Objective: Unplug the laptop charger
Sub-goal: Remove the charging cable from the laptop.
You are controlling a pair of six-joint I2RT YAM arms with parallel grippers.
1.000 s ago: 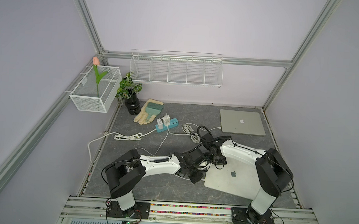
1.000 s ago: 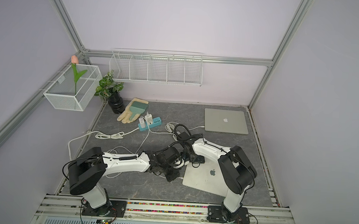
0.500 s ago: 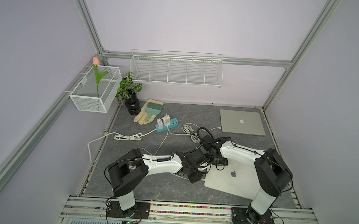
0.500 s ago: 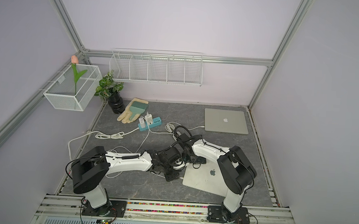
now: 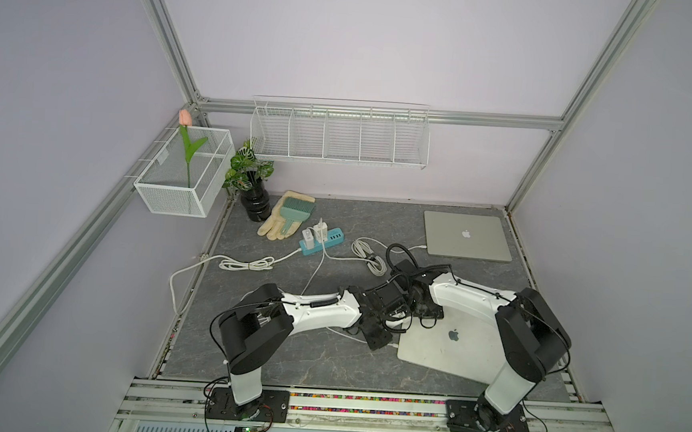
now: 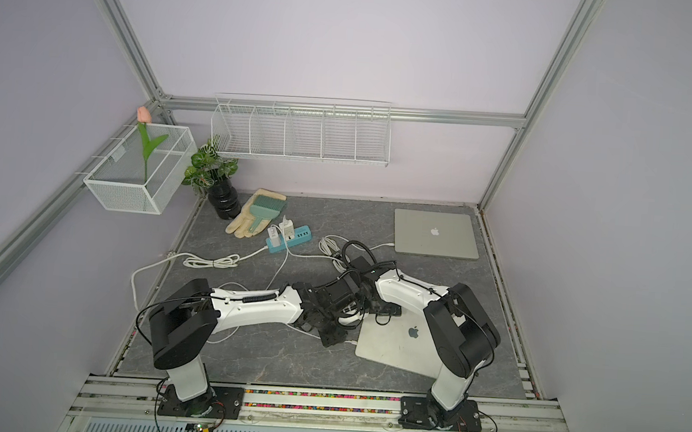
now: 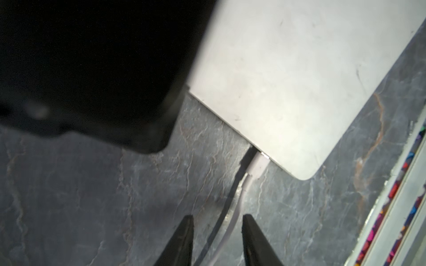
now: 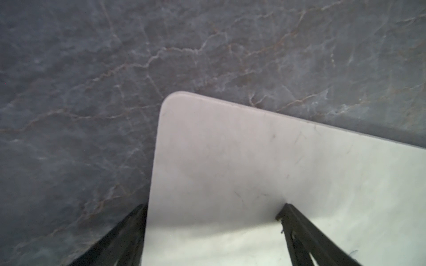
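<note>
The near laptop point(image 5: 451, 351) lay closed at the table's point(image 5: 284, 358) front right. Its charger plug point(image 7: 258, 164) sat in the left edge, close to the front corner. The left arm point(image 5: 321, 311) stretched low across the table toward that edge. The left gripper point(image 7: 217, 230) stood partly open, its fingers point(image 7: 253, 237) either side of the white cable point(image 7: 234, 214) just short of the plug, clamping nothing. The right arm point(image 5: 471, 301) folded back over the lid, its wrist crowding the left one. The right gripper point(image 8: 212, 230) gaped wide and empty near the lid's far left corner, one finger over the lid and the other off its edge. A blurred black bulk point(image 7: 87, 69) hid part of the lid in the left wrist view. Farther back lay a power strip point(image 5: 321, 240), a second laptop point(image 5: 466, 236), a glove point(image 5: 281, 225) under a brush point(image 5: 294, 209), and a plant point(image 5: 250, 185).
</note>
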